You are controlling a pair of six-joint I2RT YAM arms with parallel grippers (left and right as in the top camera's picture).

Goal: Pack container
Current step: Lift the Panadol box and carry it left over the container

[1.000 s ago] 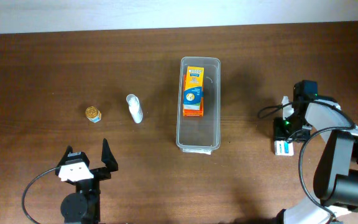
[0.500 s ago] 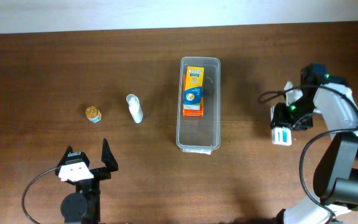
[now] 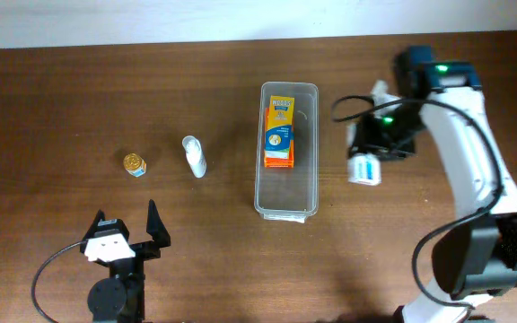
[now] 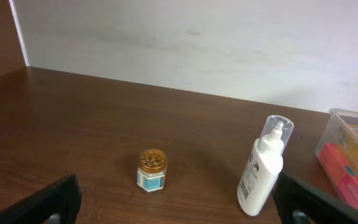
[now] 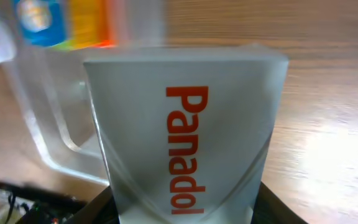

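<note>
The clear plastic container (image 3: 287,196) lies lengthwise at the table's middle with an orange and blue box (image 3: 278,133) in its far half. It shows in the right wrist view (image 5: 48,134) too. My right gripper (image 3: 366,166) is shut on a white Panadol box (image 5: 182,130) and holds it above the table just right of the container. My left gripper (image 3: 126,235) is open and empty near the front left. A white bottle (image 3: 194,156) lies left of the container, and a small gold-lidded jar (image 3: 134,164) stands further left.
The bottle (image 4: 261,168) and jar (image 4: 151,170) stand ahead of the left gripper in its wrist view. A white wall runs along the table's far edge. A cable trails from the right arm (image 3: 460,126).
My right arm has swung left from the table's right side toward the container, carrying the white box with it. The left arm has not moved.
</note>
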